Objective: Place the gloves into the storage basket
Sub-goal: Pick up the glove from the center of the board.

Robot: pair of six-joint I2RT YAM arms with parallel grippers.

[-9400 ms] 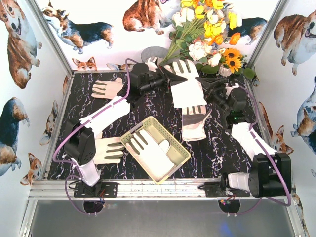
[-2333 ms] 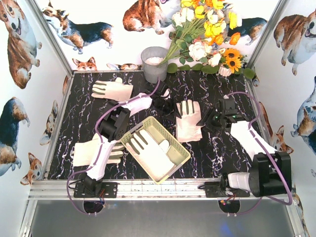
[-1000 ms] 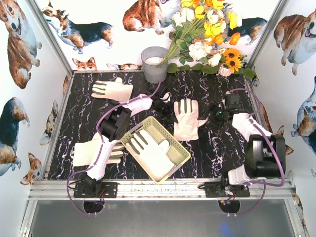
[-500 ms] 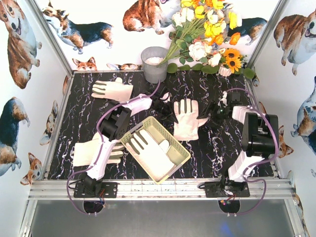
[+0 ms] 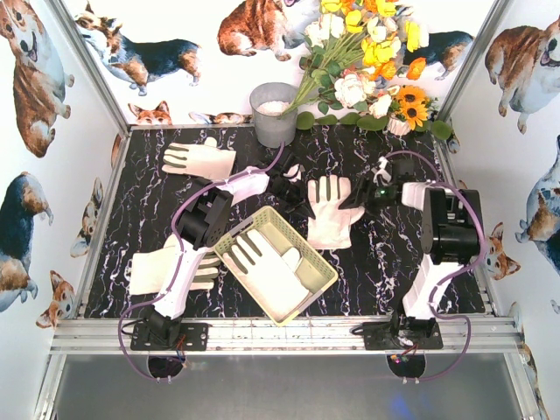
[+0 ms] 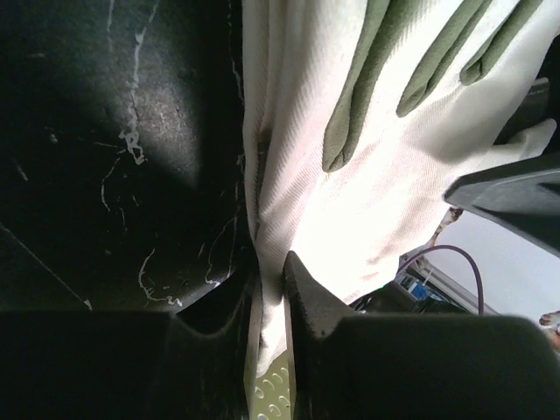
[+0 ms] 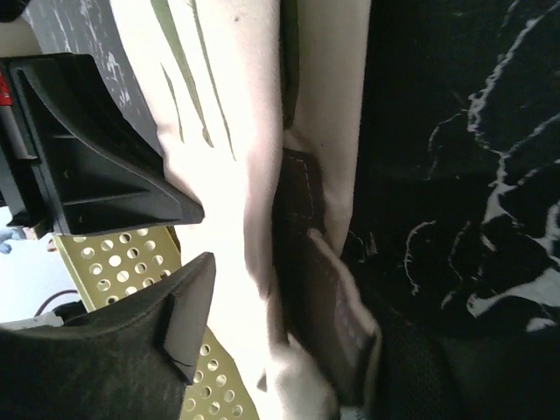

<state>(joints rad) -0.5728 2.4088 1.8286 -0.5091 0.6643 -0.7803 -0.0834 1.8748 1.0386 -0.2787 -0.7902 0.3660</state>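
The glove [image 5: 332, 214] in the middle of the bench [image 5: 385, 262], just beside the storage basket [image 5: 241, 229], is pinched at its left edge by the narrowly closed left claw [image 6: 269, 262], while the right claw [image 7: 206, 234] is held open around its right edge. As only a thin fold is gripped, the fabric could be pulled out during lifting. The basket could also be pushed aside if the glove is dragged over its rim.

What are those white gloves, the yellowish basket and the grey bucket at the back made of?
The middle glove is matte cream cloth, its weave showing close up; the dark strips may be sewn-on leather or fabric. The basket is probably moulded plastic, smooth pale yellow-green with regular holes. The bucket is likely metal, judging by its dull grey sheen.
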